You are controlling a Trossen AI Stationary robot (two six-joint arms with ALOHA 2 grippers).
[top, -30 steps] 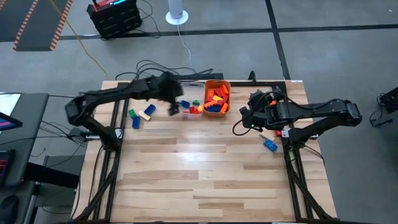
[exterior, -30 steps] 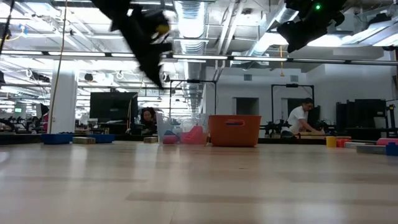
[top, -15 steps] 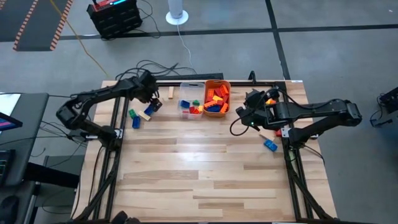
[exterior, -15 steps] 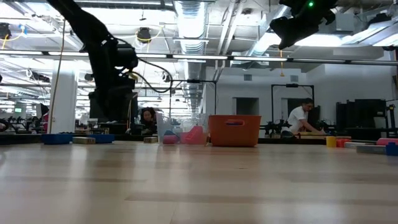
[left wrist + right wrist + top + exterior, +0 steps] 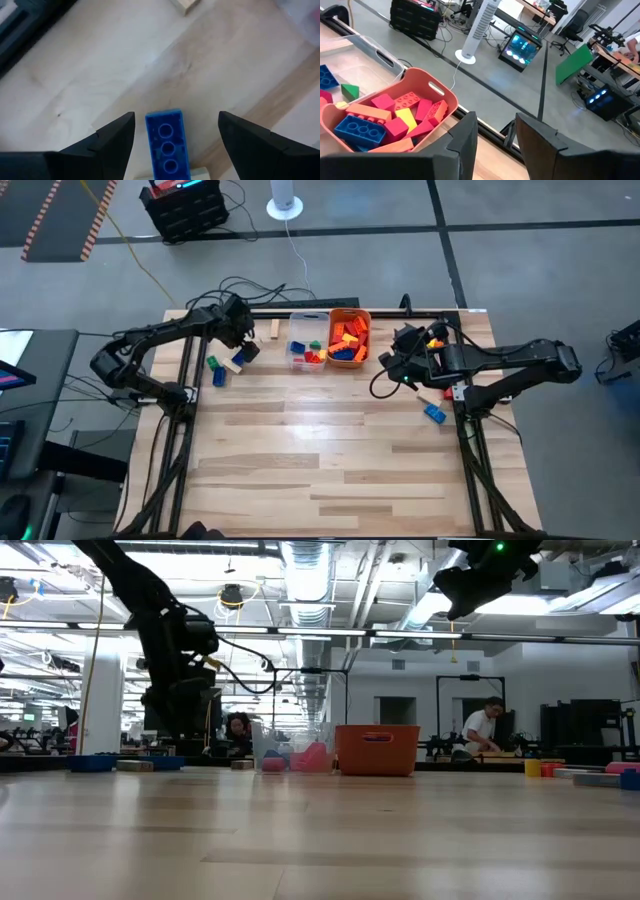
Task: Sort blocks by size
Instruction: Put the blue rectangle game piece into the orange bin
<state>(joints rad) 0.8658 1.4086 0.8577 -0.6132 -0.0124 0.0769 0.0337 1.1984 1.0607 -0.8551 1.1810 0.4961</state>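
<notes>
Hovering: left gripper [image 5: 176,131] spread wide over blue block [image 5: 167,146]; right gripper [image 5: 495,131] raised, part-open, empty.

Two dark, near-black jointed arms of slim tubular links and bulkier joint housings. Black cables loop beside the left arm. The left end effector [image 5: 176,137] has two matte black, wedge-shaped fingers; the right end effector [image 5: 495,132] has matching blocky ones.

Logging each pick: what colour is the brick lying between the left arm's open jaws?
Blue; the brick shows best in the left wrist view.
</notes>
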